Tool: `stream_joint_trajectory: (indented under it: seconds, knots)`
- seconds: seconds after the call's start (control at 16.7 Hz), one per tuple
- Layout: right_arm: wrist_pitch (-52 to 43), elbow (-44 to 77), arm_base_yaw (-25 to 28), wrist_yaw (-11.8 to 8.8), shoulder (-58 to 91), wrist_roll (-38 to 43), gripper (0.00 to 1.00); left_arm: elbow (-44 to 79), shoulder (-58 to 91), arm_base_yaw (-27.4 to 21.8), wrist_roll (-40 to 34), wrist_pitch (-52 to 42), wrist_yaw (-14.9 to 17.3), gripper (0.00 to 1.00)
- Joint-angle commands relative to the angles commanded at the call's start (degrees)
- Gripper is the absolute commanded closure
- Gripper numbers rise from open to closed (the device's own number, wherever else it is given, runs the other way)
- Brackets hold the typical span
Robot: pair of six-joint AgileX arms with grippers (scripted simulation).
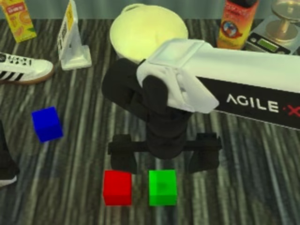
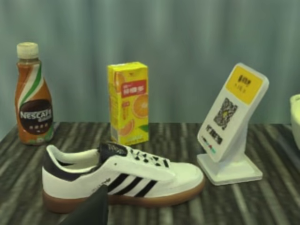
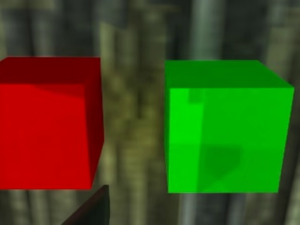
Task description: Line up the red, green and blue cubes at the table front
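Note:
The red cube [image 1: 117, 187] and the green cube [image 1: 162, 187] sit side by side near the table's front edge, a narrow gap between them. The blue cube [image 1: 47, 124] lies apart at the left, farther back. My right gripper [image 1: 164, 158] hangs open just behind the green cube, its two dark fingers spread wide and holding nothing. In the right wrist view the red cube [image 3: 47, 124] and green cube [image 3: 225, 131] stand close below, with one dark fingertip [image 3: 93, 208] between them. My left arm [image 1: 5, 159] is parked at the left edge; one finger [image 2: 93, 211] shows in its wrist view.
At the back stand a pale bowl [image 1: 140, 28], a white QR stand [image 1: 72, 40], a juice carton [image 1: 18, 18], a red bottle [image 1: 236, 21] and a kitchen scale [image 1: 276, 35]. A white sneaker [image 1: 23, 68] lies at the far left. A Nescafe bottle [image 2: 33, 96] stands behind it.

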Motion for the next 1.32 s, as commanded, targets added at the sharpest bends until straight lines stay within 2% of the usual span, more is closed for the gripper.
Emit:
stream_joint_trajectory:
  seconds: [0.24,0.48,0.9,1.32]
  knots:
    - [1.96,-2.5,-1.7,0.37,-3.44,-1.35,0.0,2.93,2.94,-0.32,2.08,-2.07,0.08,0.0]
    - [8.53,-11.75,-7.26,1.25,-15.18,-6.57,0.0,13.37,14.27,-1.16,9.2,-9.24,0.13,0.0]
    - [26.98,-39.06,-22.35,2.32,-48.09,-22.16,0.0,40.38,51.11,-3.32,28.59,-29.29,-0.1,0.0]
    - [48.39,-69.54,-39.05,1.22,-85.36,-39.28,0.0,66.86,89.58,-5.63,48.13,-49.95,-0.41,0.0]
